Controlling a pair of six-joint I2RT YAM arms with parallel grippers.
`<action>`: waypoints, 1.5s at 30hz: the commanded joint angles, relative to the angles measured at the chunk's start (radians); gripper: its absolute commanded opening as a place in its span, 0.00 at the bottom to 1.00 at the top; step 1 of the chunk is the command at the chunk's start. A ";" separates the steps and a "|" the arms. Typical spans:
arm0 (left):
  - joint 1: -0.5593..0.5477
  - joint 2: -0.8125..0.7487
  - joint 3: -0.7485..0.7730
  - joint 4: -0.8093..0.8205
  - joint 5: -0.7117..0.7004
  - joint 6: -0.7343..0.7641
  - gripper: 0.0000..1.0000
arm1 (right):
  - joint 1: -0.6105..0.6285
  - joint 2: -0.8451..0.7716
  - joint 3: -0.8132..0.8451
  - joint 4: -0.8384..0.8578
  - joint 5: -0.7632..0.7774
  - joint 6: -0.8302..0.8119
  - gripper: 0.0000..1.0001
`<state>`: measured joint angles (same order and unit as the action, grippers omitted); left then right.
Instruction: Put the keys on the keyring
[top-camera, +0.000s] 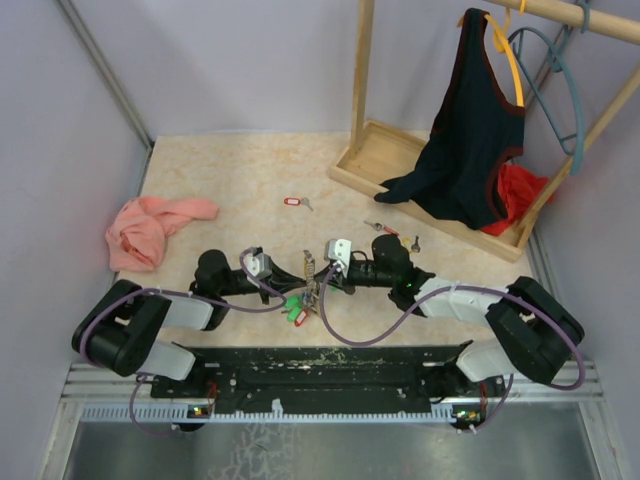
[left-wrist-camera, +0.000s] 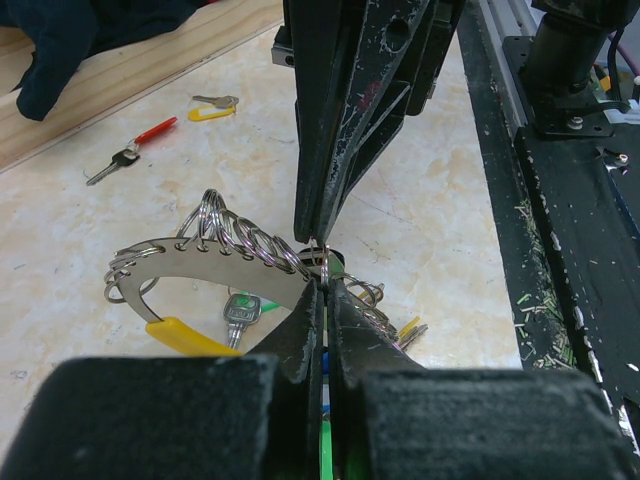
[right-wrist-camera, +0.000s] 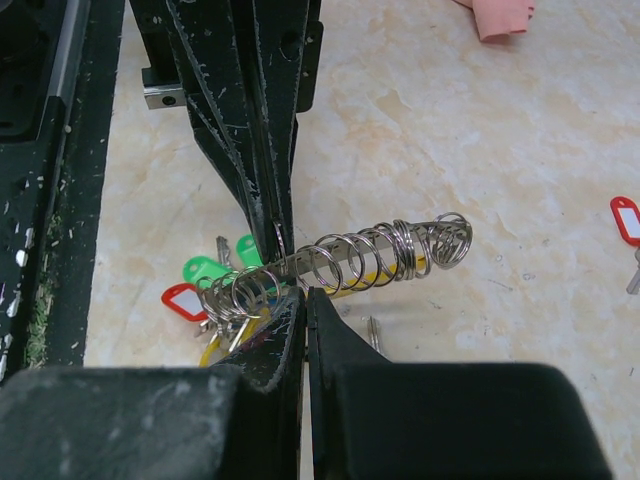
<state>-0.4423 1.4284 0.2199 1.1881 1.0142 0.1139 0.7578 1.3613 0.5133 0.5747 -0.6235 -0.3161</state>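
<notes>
One large silvery metal keyring, a flat curved band threaded with a row of small split rings, is held between the two arms at the near middle of the beige marbled counter. A bunch of tagged keys hangs from it: two green tags, one red and some yellow. The left end effector is closed, its fingers pinched on the keyring's middle. The right end effector is closed on the same spot from the opposite side. Three loose keys lie farther back, apart from one another: a red-tagged silver key, a red-headed key and a yellow-tagged key. One crumpled pink cloth lies at the left.
</notes>
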 joint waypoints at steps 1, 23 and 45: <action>0.006 -0.018 -0.005 0.026 0.016 0.014 0.00 | -0.005 -0.038 0.045 0.042 -0.024 0.020 0.00; 0.006 -0.010 0.002 0.032 0.039 -0.001 0.00 | -0.006 -0.033 0.056 0.072 -0.067 0.058 0.00; 0.006 -0.055 -0.027 -0.008 -0.108 0.030 0.00 | -0.010 -0.148 0.131 -0.423 0.301 0.254 0.00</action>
<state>-0.4419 1.3991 0.2054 1.1690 0.9684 0.1230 0.7540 1.2831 0.5781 0.3664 -0.4980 -0.1783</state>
